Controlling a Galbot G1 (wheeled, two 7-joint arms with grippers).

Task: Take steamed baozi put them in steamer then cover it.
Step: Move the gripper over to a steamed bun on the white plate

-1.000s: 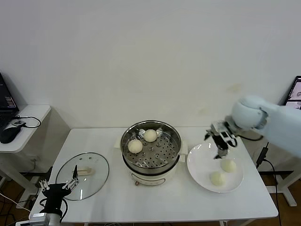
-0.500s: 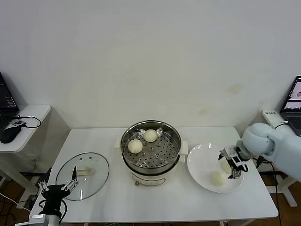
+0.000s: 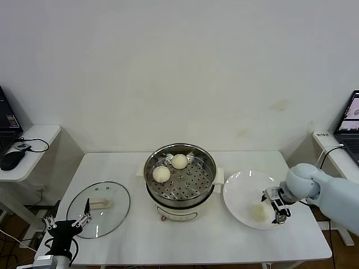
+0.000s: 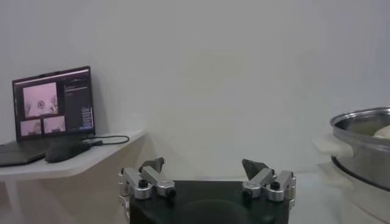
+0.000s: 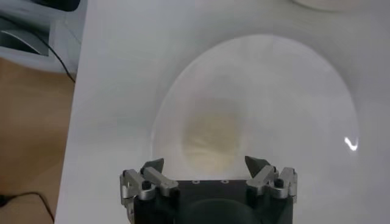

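The steel steamer stands mid-table with two baozi on its perforated tray. On the white plate to its right, one baozi shows. My right gripper is low over the plate's right side, open. In the right wrist view a baozi lies on the plate just ahead of the open right gripper, untouched. The glass cover lies flat at the table's left. My left gripper waits open below it, off the table's front-left corner.
A side table with a mouse stands at the far left, and a laptop at the far right. In the left wrist view, beyond the left gripper, the steamer's rim and another laptop show.
My right gripper has come down from the plate's far edge to low over the plate's right side, covering the farther-right baozi. The left arm has not moved.
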